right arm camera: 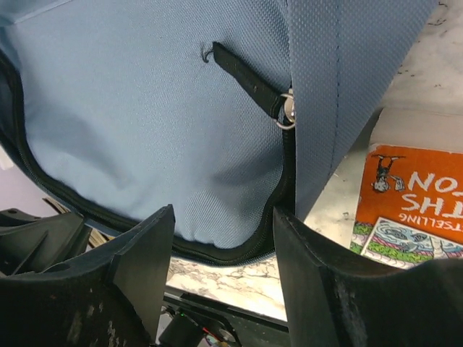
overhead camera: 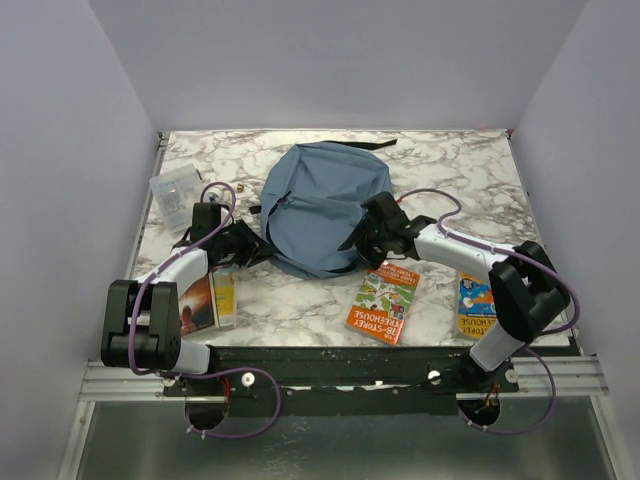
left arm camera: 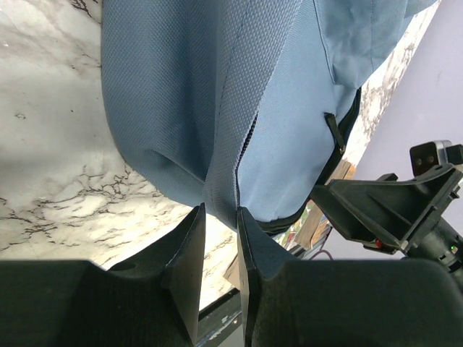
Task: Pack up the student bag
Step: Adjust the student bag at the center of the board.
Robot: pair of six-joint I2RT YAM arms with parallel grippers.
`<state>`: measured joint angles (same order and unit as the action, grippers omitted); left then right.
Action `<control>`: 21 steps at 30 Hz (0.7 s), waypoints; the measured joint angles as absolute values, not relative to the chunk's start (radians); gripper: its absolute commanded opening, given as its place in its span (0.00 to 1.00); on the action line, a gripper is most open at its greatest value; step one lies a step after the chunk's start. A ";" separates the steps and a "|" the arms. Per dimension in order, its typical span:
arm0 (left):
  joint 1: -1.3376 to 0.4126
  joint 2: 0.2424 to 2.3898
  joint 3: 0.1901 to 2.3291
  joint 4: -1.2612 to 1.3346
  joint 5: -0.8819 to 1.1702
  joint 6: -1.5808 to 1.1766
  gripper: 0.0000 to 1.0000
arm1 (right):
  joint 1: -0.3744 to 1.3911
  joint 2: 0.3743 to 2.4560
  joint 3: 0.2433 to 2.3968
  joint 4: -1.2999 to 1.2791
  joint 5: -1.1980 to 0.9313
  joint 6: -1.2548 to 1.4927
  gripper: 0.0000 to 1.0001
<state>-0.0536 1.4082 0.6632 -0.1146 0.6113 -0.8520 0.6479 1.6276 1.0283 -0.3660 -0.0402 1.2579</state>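
left tool (left arm camera: 221,212) pinches a fold of the student bag (left arm camera: 181,87).

The bag (right arm camera: 145,130) is matt woven cloth. The table (left arm camera: 43,144) looks like smooth marble. The book (right arm camera: 412,195) has a printed paper cover

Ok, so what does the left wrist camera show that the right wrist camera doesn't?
Only the left wrist view: a broad stretch of marble table. Only the right wrist view: the metal ring on the zipper pull, and an orange book cover with lettering. Both: the two grippers, the blue bag fabric, its black zipper and pull.
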 measured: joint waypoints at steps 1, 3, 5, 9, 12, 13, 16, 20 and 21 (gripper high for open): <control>-0.054 1.408 0.663 -0.115 0.612 -0.852 0.26 | 0.648 1.636 1.028 -0.357 -0.041 1.259 0.58; -0.053 1.408 0.663 -0.115 0.612 -0.852 0.26 | 0.648 1.649 1.028 -0.346 -0.042 1.264 0.55; -0.054 1.408 0.663 -0.115 0.613 -0.852 0.26 | 0.648 1.661 1.028 -0.334 -0.043 1.269 0.55; -0.054 1.408 0.663 -0.115 0.614 -0.852 0.27 | 0.648 1.692 1.028 -0.310 -0.050 1.285 0.59; -0.054 1.408 0.663 -0.115 0.616 -0.852 0.32 | 0.648 1.720 1.028 -0.284 -0.068 1.293 0.58; -0.054 1.408 0.663 -0.115 0.616 -0.852 0.35 | 0.648 1.728 1.028 -0.274 -0.074 1.293 0.55; -0.054 1.406 0.663 -0.115 0.617 -0.852 0.51 | 0.648 1.752 1.028 -0.247 -0.094 1.289 0.46; -0.054 1.362 0.654 -0.117 0.619 -0.847 0.67 | 0.646 1.763 1.054 -0.242 -0.125 1.282 0.26; -0.054 1.344 0.649 -0.117 0.619 -0.846 0.69 | 0.643 1.760 1.063 -0.235 -0.136 1.282 0.19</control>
